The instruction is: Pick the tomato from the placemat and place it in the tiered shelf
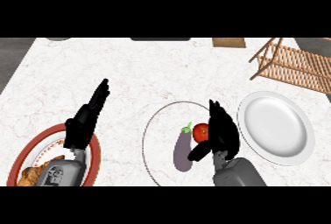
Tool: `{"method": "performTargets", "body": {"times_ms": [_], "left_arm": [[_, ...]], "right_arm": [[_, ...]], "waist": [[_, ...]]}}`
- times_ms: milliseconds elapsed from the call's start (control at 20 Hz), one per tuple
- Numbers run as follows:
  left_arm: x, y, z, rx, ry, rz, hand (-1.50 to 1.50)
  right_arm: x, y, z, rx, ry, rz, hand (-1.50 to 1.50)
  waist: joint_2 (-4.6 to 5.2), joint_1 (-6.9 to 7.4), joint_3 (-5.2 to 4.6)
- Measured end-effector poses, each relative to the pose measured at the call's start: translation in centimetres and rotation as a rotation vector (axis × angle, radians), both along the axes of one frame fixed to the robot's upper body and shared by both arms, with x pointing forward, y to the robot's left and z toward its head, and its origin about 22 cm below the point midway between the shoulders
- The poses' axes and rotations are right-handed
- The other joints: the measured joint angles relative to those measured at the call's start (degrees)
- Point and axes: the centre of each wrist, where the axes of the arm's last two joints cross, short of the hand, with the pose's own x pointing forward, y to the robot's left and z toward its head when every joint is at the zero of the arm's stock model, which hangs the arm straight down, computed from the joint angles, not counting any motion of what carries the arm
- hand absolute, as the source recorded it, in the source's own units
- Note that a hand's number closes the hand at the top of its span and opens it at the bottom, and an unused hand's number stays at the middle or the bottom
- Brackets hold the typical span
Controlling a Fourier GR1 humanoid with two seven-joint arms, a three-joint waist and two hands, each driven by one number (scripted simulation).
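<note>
Step in hand: grasp approach, tomato not picked yet.

- Tomato [201, 131] sits on the placemat [161, 131], right of centre. It touches the top of the eggplant [183, 151], or sits just beside it; can't tell which.
- Right hand [223, 129] is right against the tomato's right side. Fingers point up-view and look mostly straight, thumb splayed low-left below the tomato. I read it as open and bracketing the tomato, not closed on it. It has hold of nothing that I can see. The palm hides the tomato's right edge, so contact there is unclear.
- Left hand [84, 120] rests at view left over the red-rimmed plate [23, 154], fingers straight, empty.
- Shelf [291, 65] is at top right of the desk [149, 74], well apart from the placemat. A white plate [275, 127] lies between mat and shelf, just right of the right hand.

Next move, as I judge it:
- Curl fingers and thumb round the tomato without nudging the eggplant, since the thumb is close to the lower half of its right side.
- Lift straight up to clear the mat.
- Carry up-right over the white plate to the shelf.
- The shelf's slatted tiers and side posts need a clean entry angle. The tomato is round, so it should be set down low on a tier or it may roll.
</note>
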Motion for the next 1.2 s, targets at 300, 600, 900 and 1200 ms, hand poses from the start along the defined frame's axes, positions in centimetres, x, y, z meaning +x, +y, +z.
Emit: {"method": "performTargets", "body": {"times_ms": [300, 600, 900, 1200], "left_arm": [[0.6, 0.2, 0.4, 0.003, -0.005, 0.008, 0.0], [0.9, 0.0, -0.2, 0.005, -0.001, 0.004, 0.0], [0.6, 0.5, 0.4, 0.0, 0.002, 0.003, 0.0], [-0.1, 1.0, 0.5, -0.003, 0.0, 0.005, 0.0]], "right_arm": [[0.5, 0.0, -1.4, 0.015, 0.012, 0.011, -1.5], [0.5, 0.1, -2.4, 0.005, 0.045, 0.045, 1.5], [-0.1, 0.3, -2.9, -0.065, 0.036, 0.104, 1.5], [0.0, -0.4, -2.8, -0.077, -0.016, 0.111, 1.5]], "waist": [[-0.08, -0.03, -0.06], [-0.3, -0.09, -0.19], [-0.37, -0.14, -0.26], [-0.18, -0.08, -0.12]]}}
